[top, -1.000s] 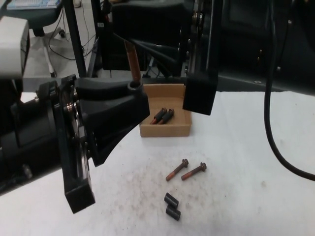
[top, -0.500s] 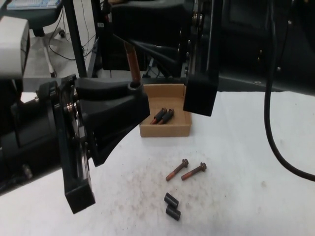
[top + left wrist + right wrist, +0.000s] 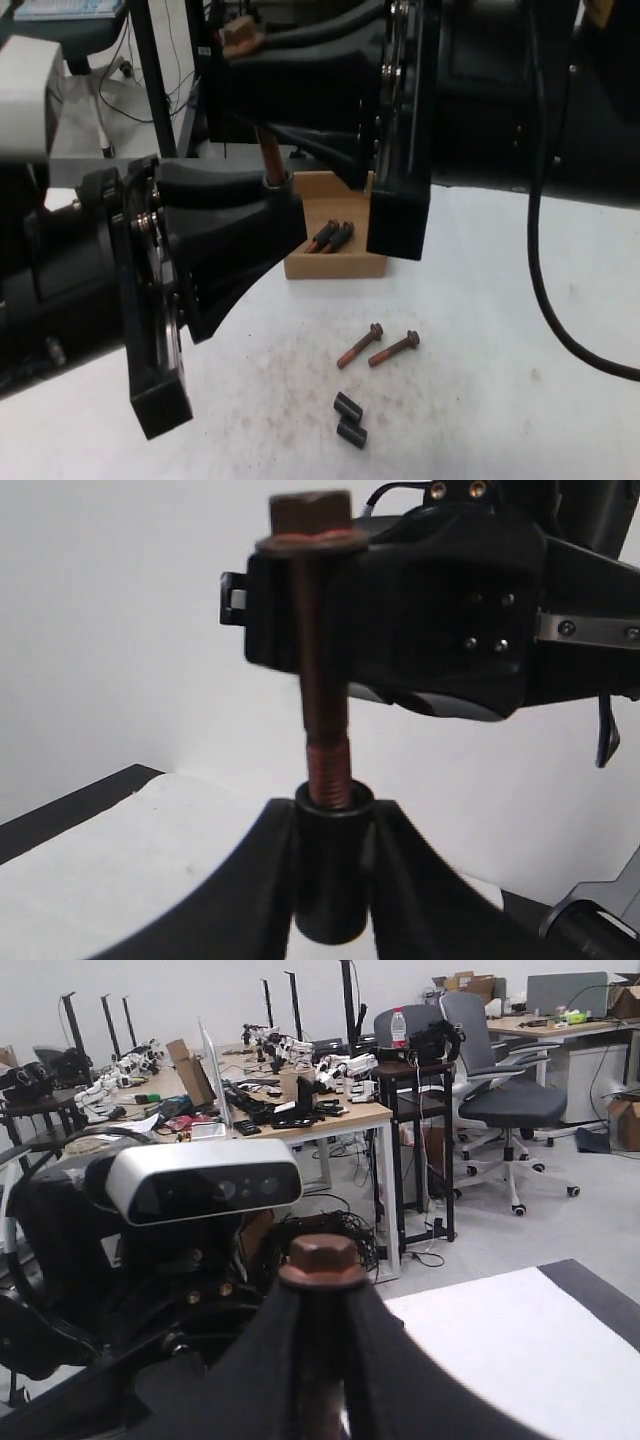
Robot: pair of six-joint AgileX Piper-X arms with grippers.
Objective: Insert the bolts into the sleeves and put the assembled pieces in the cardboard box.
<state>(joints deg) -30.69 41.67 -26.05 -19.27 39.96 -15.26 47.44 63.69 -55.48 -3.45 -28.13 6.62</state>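
Note:
My left gripper [image 3: 335, 825] is shut on a black sleeve [image 3: 335, 880], held upright above the bench. A copper-coloured bolt [image 3: 320, 670] stands with its threaded tip in the sleeve's mouth. My right gripper [image 3: 322, 1295] is shut on that bolt just under its hex head [image 3: 322, 1258]. In the high view the bolt [image 3: 268, 152] runs from the right gripper [image 3: 245, 45] down to the sleeve [image 3: 273, 181] in the left gripper [image 3: 272, 190]. Two loose bolts [image 3: 360, 344] [image 3: 394, 348] and two loose sleeves [image 3: 347, 406] [image 3: 351, 433] lie on the white bench.
The cardboard box [image 3: 335, 266] sits at the back of the bench with two assembled pieces [image 3: 331, 236] inside. Both arms hang over the bench's left and back. The left arm's camera housing [image 3: 205, 1180] faces the right wrist. A black cable [image 3: 545, 260] hangs at the right.
The right arm has come down, bringing its fingers and the bolt's head into the high view. Less of the shaft shows above the sleeve. The left arm has kept still.

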